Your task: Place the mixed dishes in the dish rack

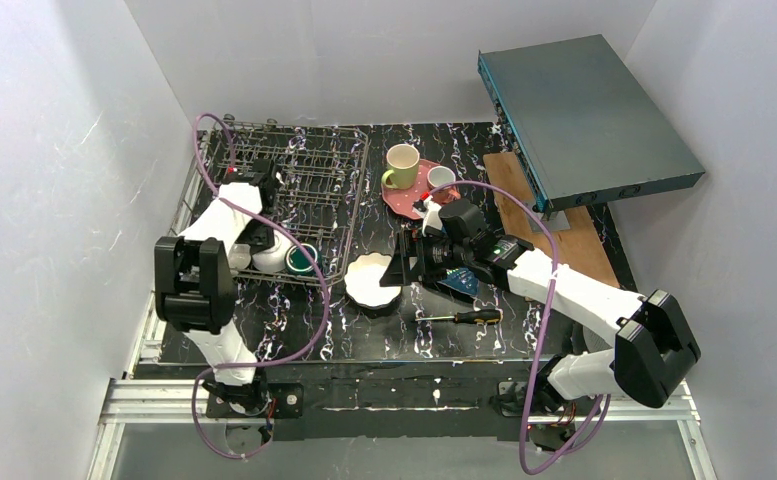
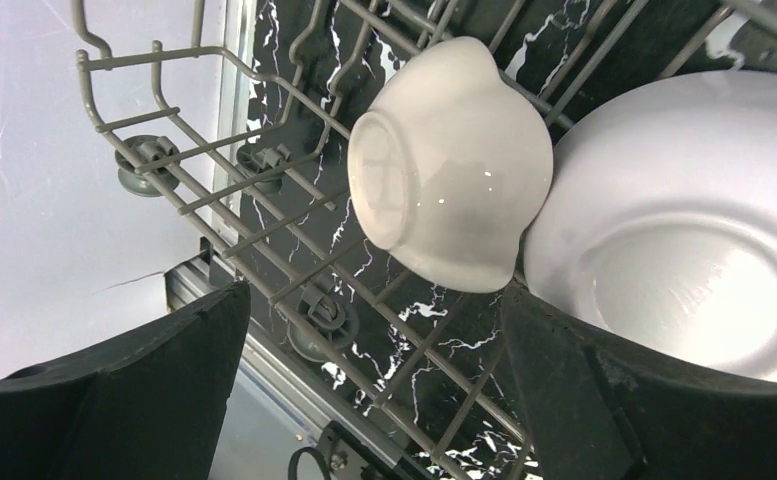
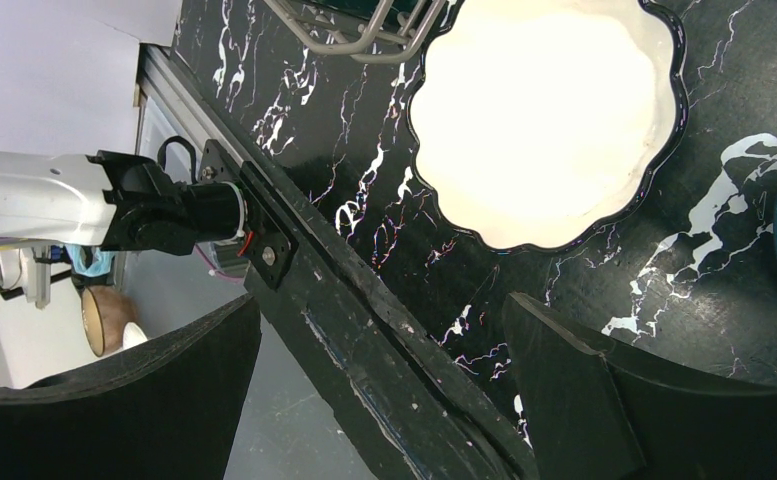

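Observation:
The grey wire dish rack point(image 1: 304, 180) stands at the back left. My left gripper point(image 2: 374, 385) hangs open over its near corner point(image 1: 249, 245), holding nothing. Just beyond the fingers a small cream cup point(image 2: 451, 165) lies on its side on the rack wires point(image 2: 264, 205), against the white bowl point(image 2: 684, 240). A green-inside cup point(image 1: 302, 260) sits beside that bowl point(image 1: 269, 255). My right gripper point(image 1: 404, 265) is open and empty beside the floral cream bowl point(image 1: 372, 282), which also shows in the right wrist view point(image 3: 549, 120). The blue leaf plate point(image 1: 461, 283) lies under the right wrist.
A yellow-green mug point(image 1: 401, 165) and a small cup point(image 1: 441, 178) stand on the pink dotted plate point(image 1: 404, 198) behind the right arm. A screwdriver point(image 1: 464, 316) lies near the front edge. A teal-grey metal box point(image 1: 584, 115) leans over a wooden board point(image 1: 569, 235) at the right.

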You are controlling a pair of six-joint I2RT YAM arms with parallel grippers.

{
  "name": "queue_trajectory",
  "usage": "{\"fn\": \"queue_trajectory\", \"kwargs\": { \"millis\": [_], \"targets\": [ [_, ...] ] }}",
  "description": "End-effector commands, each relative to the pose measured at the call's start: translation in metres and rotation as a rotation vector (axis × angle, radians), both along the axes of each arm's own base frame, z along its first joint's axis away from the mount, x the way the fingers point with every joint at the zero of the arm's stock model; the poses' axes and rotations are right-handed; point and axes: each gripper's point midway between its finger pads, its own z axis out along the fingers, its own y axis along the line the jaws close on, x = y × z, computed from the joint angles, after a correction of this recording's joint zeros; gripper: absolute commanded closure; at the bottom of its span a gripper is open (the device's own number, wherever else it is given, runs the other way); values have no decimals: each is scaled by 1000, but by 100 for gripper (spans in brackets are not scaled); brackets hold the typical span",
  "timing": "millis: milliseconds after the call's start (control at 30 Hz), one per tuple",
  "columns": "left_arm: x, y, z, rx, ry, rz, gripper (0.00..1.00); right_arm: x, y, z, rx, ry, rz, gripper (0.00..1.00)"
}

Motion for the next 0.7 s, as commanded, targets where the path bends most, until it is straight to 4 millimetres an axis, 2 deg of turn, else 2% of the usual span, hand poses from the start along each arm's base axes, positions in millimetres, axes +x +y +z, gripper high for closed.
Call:
{"fn": "queue_trajectory", "kwargs": {
  "millis": [0, 233, 300, 400, 533, 667],
  "targets": [
    [2, -1, 22, -6, -114, -3, 2, 3, 4, 14, 38, -35, 3, 2],
    [4, 4, 39, 30, -195, 13, 2, 5, 5, 11, 28, -27, 5, 2],
    [4, 4, 36, 27, -205, 3, 4, 5, 6, 11, 25, -23, 5, 2],
    [7, 2, 25, -11, -156, 6, 6, 6, 8, 11, 36, -28, 8, 2],
    [11, 5, -3, -62, -63, 34, 5, 7, 11, 8, 35, -8, 13, 2],
    [13, 18, -19, -52, 3, 77, 14, 6, 16, 7, 54, 0, 22, 2]
  ]
}}
